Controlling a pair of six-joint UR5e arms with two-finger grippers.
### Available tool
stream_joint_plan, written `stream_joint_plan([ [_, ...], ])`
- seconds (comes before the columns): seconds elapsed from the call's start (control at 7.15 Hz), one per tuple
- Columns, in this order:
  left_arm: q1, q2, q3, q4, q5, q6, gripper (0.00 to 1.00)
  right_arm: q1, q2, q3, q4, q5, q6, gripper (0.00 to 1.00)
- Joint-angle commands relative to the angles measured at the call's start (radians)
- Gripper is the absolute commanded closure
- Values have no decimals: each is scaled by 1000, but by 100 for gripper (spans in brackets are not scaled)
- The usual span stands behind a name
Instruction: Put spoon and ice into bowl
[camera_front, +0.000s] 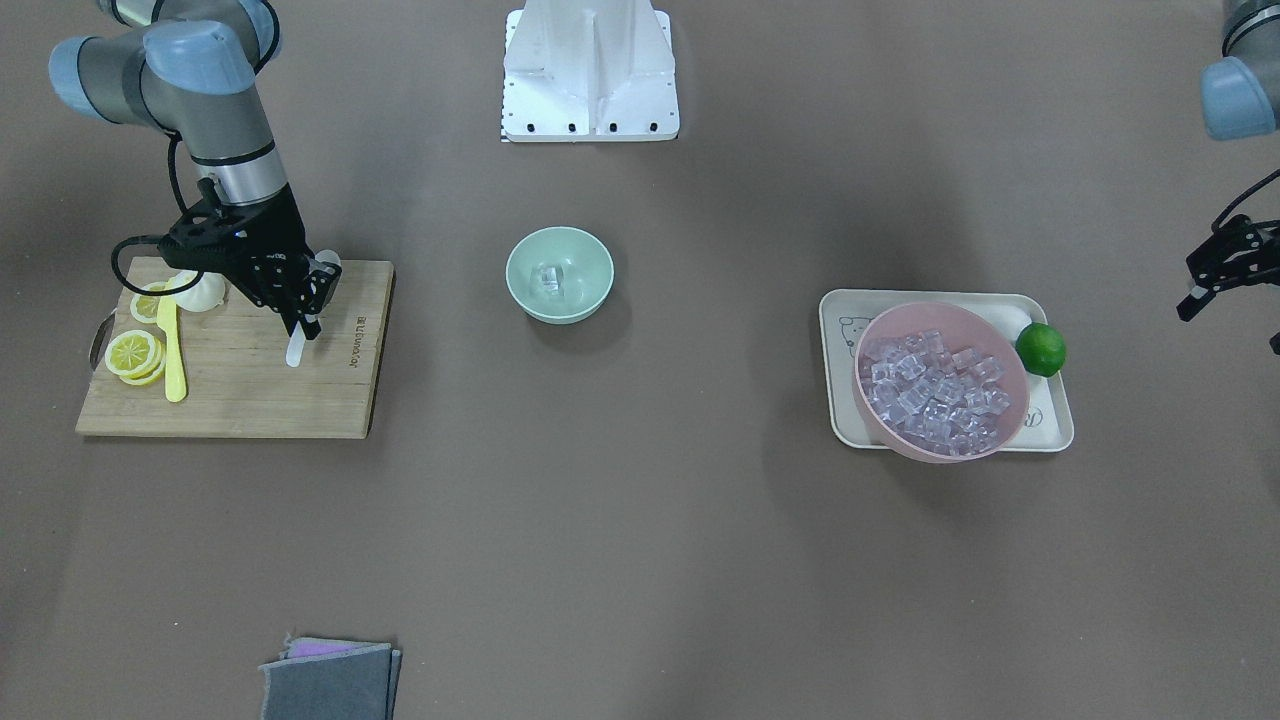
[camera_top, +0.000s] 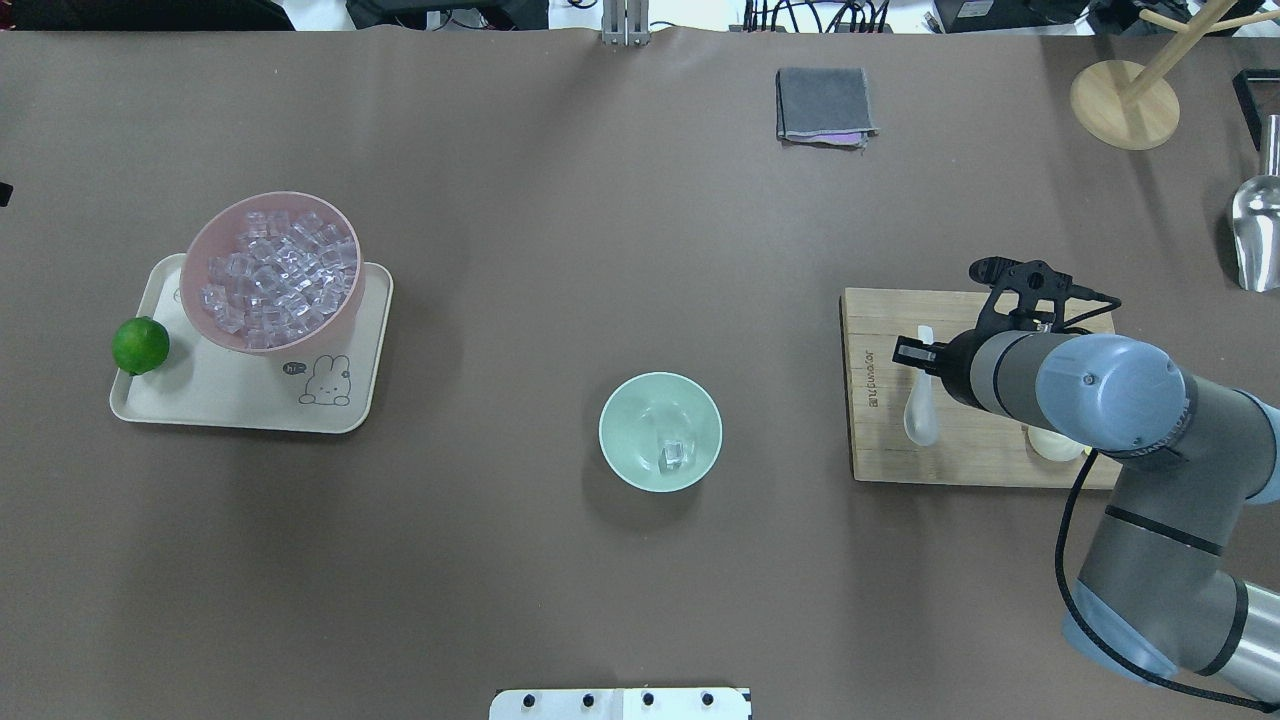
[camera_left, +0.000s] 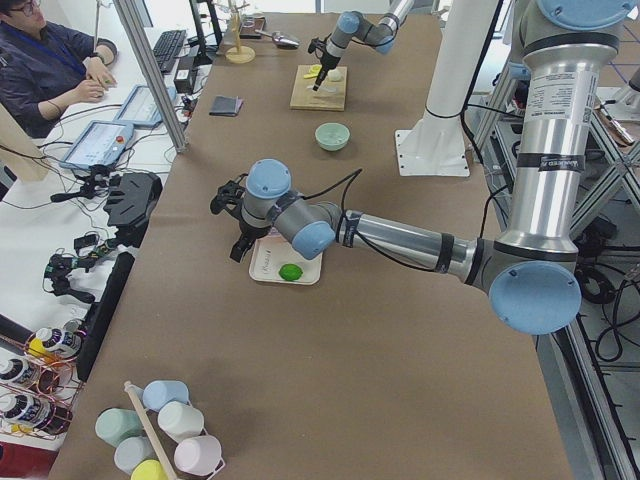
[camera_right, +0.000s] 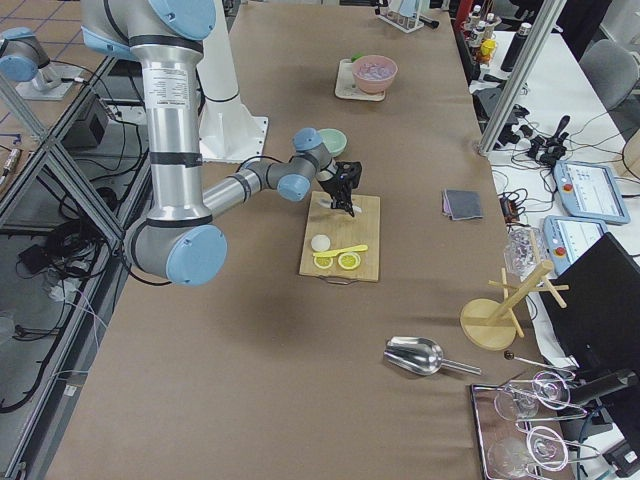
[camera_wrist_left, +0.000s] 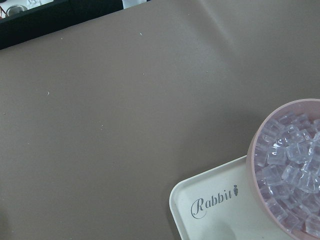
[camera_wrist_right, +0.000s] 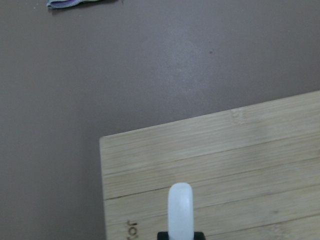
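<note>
On the cream tray (camera_wrist_left: 210, 227), the word "Rabbit" in curly letters, with a tiny carrot after it. By the bunny drawing (camera_top: 326, 380) on that tray, a little "hi" bubble. On the wooden cutting board (camera_wrist_right: 225, 150), burnt-in letters starting "Jo", the rest too small to read.

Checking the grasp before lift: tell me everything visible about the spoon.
The spoon is small, glossy white, ceramic-looking, with a deep oval scoop and short handle. It is over the wooden cutting board near its edge, scoop toward the robot. The right gripper is clamped on its handle; whether it's lifted, I can't tell.
</note>
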Motion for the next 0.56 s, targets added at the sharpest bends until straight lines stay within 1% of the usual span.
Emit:
stream_joint_plan([
  [0.0,1,0,8,1,1,0,3,-33,212,60,-351,3,231,100],
  [0.14,1,0,15,-1,0,0,3,-70,283,54,-425,-5,319,100],
  [0.28,1,0,15,-2,0,0,3,-108,322,53,-463,-41,391,100],
  [0.42,1,0,15,-1,0,0,3,-137,371,33,-492,-99,480,100],
])
